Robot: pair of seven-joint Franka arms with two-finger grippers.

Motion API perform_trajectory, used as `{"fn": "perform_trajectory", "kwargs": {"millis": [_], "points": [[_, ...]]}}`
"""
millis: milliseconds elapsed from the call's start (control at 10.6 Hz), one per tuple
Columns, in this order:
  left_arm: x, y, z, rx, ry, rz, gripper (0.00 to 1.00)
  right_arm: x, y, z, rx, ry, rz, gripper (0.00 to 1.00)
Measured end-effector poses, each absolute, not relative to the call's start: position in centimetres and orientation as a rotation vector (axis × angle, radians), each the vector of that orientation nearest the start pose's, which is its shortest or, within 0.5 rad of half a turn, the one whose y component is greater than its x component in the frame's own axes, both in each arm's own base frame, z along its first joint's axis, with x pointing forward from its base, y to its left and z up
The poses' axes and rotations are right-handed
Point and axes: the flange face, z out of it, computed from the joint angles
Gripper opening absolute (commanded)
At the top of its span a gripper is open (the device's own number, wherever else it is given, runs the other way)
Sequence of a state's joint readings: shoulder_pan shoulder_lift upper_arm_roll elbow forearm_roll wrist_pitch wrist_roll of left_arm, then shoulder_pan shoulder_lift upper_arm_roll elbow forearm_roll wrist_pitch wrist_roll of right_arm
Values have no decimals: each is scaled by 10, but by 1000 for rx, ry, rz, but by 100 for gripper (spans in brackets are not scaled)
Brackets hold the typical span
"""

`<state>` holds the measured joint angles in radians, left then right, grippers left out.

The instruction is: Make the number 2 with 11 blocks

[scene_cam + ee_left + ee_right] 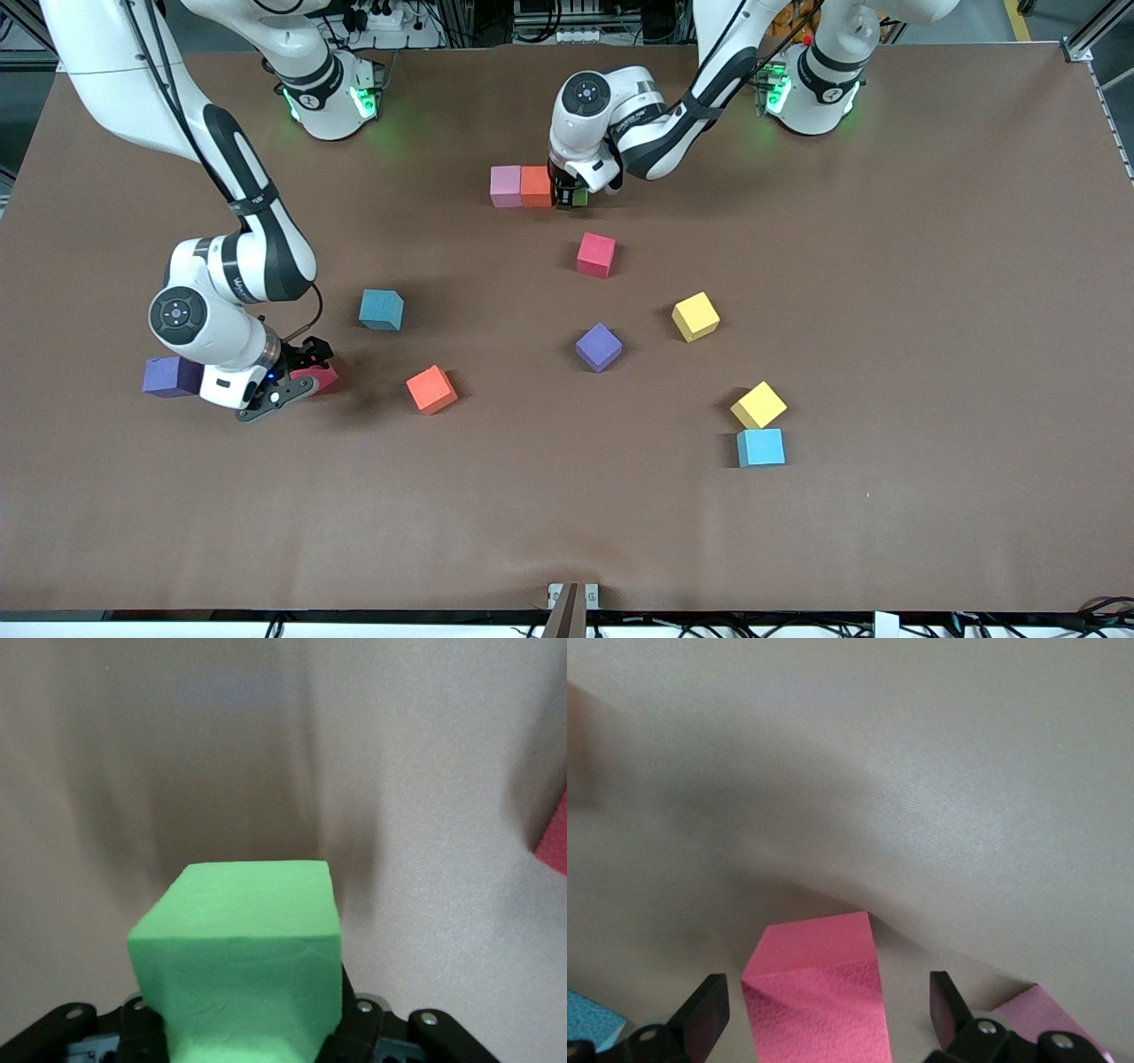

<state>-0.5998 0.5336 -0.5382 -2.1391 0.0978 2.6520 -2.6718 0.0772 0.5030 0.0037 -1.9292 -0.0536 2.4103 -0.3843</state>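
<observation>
My right gripper [824, 1010] hangs low over the brown table [939, 771] with its two black fingers [704, 1010] spread wide. A pink-red block [815, 988] stands between them, touching neither, with a paler pink block [1036, 1014] and a blue block [589, 1019] near.

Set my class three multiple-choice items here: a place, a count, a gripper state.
1. Where is the green foam cube? A. in the left gripper, beside the orange foam cube; B. atop a purple cube; C. at the table's edge.
2. How many yellow foam cubes? A. one; B. two; C. four.
3. The right gripper is: A. shut on a yellow cube; B. shut, empty; C. open astride a pink-red foam cube.
Answers: 1 A, its fingers clamp it; 2 B, only two show; 3 C, fingers apart beside it.
</observation>
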Motion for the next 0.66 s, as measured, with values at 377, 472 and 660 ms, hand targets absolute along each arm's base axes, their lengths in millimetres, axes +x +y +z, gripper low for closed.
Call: {"fn": "perform_trajectory", "kwargs": {"millis": [377, 472, 660], "points": [[237, -529, 189, -2256, -2137, 356, 0, 612, 50, 211, -3068, -793, 49, 100], [238, -530, 188, -2254, -2139, 357, 0, 610, 50, 207, -3068, -794, 33, 98], [247, -528, 184, -2247, -2155, 334, 0, 606, 49, 197, -3069, -794, 18, 89]]}}
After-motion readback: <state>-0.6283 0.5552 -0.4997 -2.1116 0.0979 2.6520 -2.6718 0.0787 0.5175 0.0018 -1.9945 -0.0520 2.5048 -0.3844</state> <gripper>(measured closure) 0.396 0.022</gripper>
